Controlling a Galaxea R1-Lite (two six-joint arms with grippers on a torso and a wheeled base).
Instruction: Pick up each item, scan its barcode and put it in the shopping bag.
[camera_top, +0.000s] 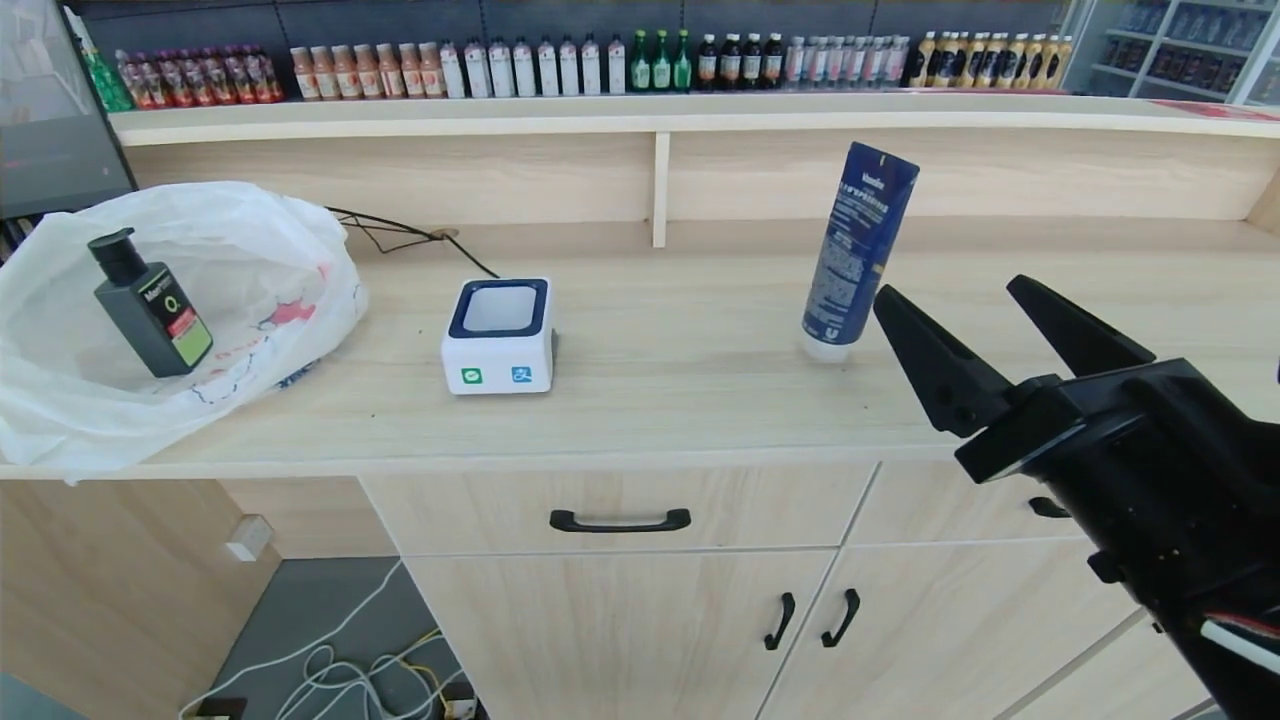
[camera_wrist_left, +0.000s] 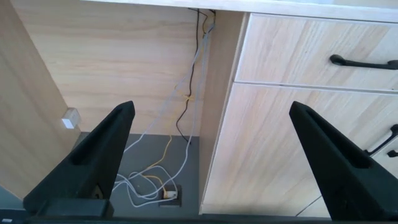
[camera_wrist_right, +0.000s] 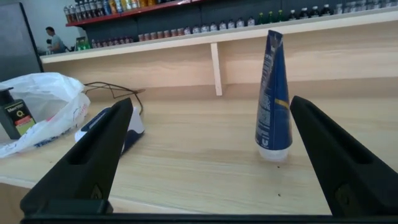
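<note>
The right claw (camera_top: 948, 287) is seen nearest, held over the front edge of the surface (camera_top: 680, 400) at its right end, with its two black fingers spread wide and nothing gripped between them. Just beyond its fingertips, and apart from them, a blue tube (camera_top: 858, 250) is stood on its white cap, leaning slightly. Further to the left, near the middle of the surface, a white box scanner (camera_top: 498, 335) is placed with its dark-framed window facing up, and a black cable (camera_top: 400, 232) is run from behind it to the back wall. At the left end a white plastic shopping bag (camera_top: 270, 260) is laid open, and a dark pump bottle (camera_top: 152, 305) is set upright inside it, tilted a little. Behind the surface a raised shelf (camera_top: 640, 108) is lined with a row of bottles (camera_top: 560, 65). The left claw (camera_wrist_left: 212, 106) is held low, below the surface, before the drawer front (camera_wrist_left: 292, 43) and the cupboard door; its fingers are likewise spread apart with nothing between them, and loose cables (camera_wrist_left: 152, 180) are seen on the floor in the open recess beside the cupboard.
</note>
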